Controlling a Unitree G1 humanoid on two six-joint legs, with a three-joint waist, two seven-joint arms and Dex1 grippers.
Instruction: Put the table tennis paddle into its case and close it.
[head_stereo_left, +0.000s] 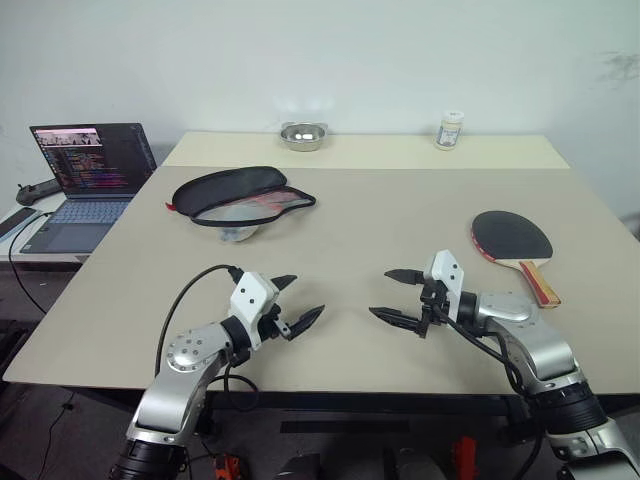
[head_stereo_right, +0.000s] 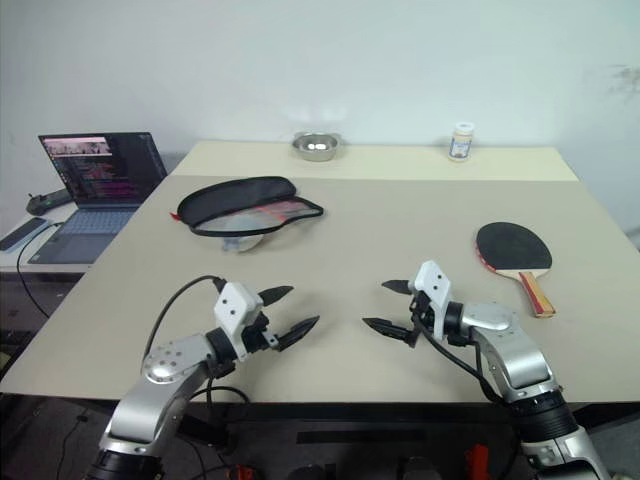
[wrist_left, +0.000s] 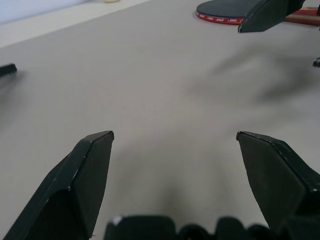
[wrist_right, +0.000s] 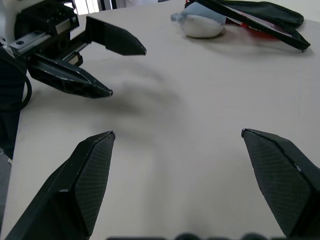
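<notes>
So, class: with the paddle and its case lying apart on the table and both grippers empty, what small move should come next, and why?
Probably reach the right gripper toward the table tennis paddle. Both grippers are open and hold nothing, the paddle lies on that arm's side, and the case sits unzipped across the table, nearer the left gripper.

- a lab or office test room, not a home: bare white wall (head_stereo_left: 400, 60) and a plain beige table (head_stereo_left: 350, 220) pushed up to it.
- well off beyond the left gripper (head_stereo_left: 296, 303), past the table's edge, an open laptop (head_stereo_left: 85, 180) with code on its screen sits on a side desk (head_stereo_left: 40, 245).
- cables (head_stereo_left: 20, 262) trail by the laptop.
- far ahead of the grippers, a steel bowl (head_stereo_left: 303, 136) and a small jar (head_stereo_left: 451, 130) stand near the wall.
</notes>
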